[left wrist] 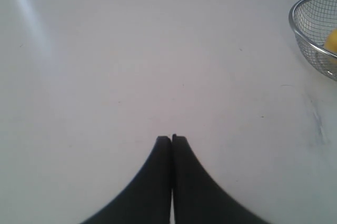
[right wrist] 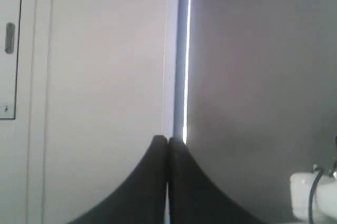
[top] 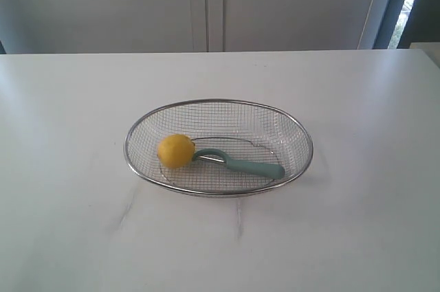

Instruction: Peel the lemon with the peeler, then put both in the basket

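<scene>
The silver wire basket (top: 300,134) stands in the middle of the white table. Inside it, the yellow lemon (top: 176,150) lies at the left, and the teal peeler (top: 254,166) lies beside it with its hooked head touching the lemon. Neither arm shows in the exterior view. My left gripper (left wrist: 171,138) is shut and empty over bare table, well away from the basket (left wrist: 300,34), whose rim and a sliver of lemon (left wrist: 331,40) show at the frame's edge. My right gripper (right wrist: 167,139) is shut and empty, pointing at a wall away from the table.
The white table (top: 82,223) spreads wide around the basket. Pale cabinet doors (top: 206,3) stand behind its far edge. In the right wrist view a white device with a cable (right wrist: 313,195) sits low by the wall.
</scene>
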Controlling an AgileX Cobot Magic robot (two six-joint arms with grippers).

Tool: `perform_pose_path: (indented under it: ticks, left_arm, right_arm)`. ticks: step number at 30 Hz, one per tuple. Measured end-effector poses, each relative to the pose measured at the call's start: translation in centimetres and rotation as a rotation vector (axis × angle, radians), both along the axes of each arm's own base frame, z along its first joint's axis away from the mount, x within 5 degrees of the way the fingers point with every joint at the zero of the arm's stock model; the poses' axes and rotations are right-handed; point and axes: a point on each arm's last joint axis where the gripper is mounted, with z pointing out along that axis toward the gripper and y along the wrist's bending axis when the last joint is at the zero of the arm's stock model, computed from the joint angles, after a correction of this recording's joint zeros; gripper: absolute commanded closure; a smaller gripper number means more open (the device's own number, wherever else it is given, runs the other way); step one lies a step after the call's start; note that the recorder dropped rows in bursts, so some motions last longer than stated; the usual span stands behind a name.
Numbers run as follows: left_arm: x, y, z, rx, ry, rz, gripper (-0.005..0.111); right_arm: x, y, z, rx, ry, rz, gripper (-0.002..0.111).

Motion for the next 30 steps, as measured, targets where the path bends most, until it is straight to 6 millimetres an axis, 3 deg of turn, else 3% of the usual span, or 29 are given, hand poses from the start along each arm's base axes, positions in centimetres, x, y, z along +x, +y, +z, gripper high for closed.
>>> perform_pose_path:
  ticks: [6,14,23,30]
  left_arm:
    - [0.0,0.0,0.0,-0.001,0.000,0.000,0.106]
    - [0.0,0.0,0.0,-0.001,0.000,0.000,0.106]
    - [0.0,0.0,0.0,-0.001,0.000,0.000,0.106]
    - [0.0,0.0,0.0,-0.001,0.000,0.000,0.106]
  right_arm:
    - [4.2,0.3,-4.9,0.067,0.132,0.071,0.108]
    - [10.2,0.1,-11.1,0.205,0.035,0.164,0.108]
    - [13.8,-0.3,-20.1,0.174,0.253,0.130,0.108]
    - [14.6,-0.4,-24.6,0.089,0.419,0.101,0.108]
